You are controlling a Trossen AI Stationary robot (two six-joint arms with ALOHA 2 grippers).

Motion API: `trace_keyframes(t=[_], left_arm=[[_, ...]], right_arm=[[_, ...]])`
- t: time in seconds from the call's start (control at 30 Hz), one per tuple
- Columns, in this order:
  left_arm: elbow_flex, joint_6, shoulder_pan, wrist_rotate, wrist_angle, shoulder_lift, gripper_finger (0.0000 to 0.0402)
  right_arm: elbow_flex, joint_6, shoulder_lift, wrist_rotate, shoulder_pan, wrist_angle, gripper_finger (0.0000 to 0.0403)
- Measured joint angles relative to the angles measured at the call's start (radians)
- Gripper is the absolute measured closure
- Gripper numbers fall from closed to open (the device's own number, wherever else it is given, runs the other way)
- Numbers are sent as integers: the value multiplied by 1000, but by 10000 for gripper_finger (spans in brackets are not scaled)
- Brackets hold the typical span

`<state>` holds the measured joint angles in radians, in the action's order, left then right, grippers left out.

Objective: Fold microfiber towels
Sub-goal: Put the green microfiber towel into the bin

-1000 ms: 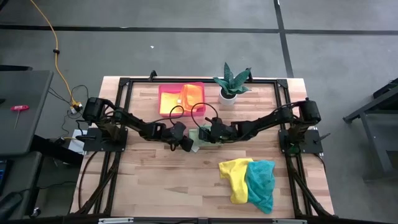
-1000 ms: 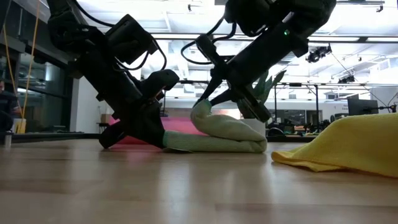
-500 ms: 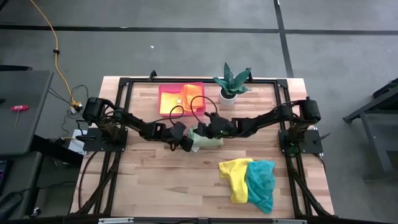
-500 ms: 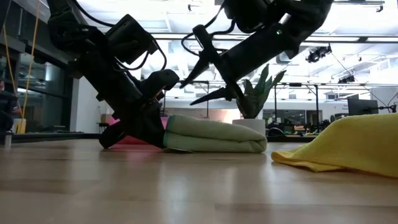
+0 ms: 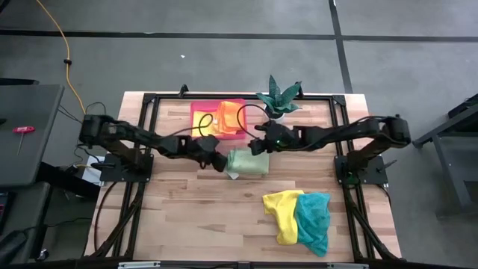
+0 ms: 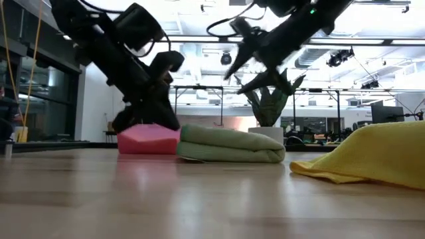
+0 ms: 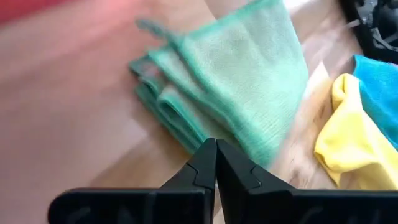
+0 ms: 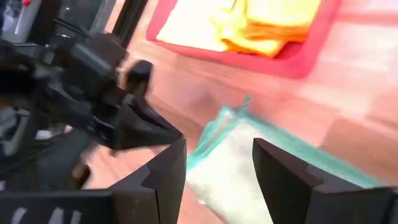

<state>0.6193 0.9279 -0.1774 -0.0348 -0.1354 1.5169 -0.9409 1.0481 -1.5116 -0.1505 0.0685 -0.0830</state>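
Folded green towel between raised tools

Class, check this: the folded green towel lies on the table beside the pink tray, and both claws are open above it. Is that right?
Not quite. Only the right claw is open; the left claw is shut, as the left wrist view shows. The rest holds: the folded green towel lies on the table beside the pink tray.
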Motion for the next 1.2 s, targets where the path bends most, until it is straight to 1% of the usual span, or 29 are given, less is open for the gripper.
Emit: trace_keyframes(t=[0.1,0.23,0.37,0.47,0.53,0.67,0.77,0.83,0.93,1.0,1.1,1.2], left_arm=[[0,-33,-28,-19,93,-72,401],[-1,-60,-57,-24,128,-147,401],[-1,-90,-56,-21,41,-186,393],[0,-113,-34,-13,-47,-183,370],[3,-124,-9,-13,-82,-171,346],[74,-178,49,-33,-40,-104,295],[179,-266,87,-74,-6,-20,264],[250,-332,101,-114,49,45,254],[346,-419,101,-171,99,147,252],[396,-459,96,-181,121,206,257],[438,-515,85,-182,170,268,272],[444,-524,80,-191,243,296,297]], right_arm=[[0,-33,45,-14,2,-76,226],[0,-48,75,6,1,-184,226],[0,-63,79,22,-16,-288,226],[0,-64,79,22,-33,-342,226],[0,-75,80,21,-43,-369,226],[0,-89,105,6,-53,-398,226],[0,-115,144,-15,-53,-418,226],[0,-131,179,-36,-51,-430,226],[0,-132,232,-72,-50,-458,226],[0,-131,266,-98,-51,-479,226],[0,-120,298,-132,-57,-494,226],[0,-105,310,-157,-64,-507,226]])
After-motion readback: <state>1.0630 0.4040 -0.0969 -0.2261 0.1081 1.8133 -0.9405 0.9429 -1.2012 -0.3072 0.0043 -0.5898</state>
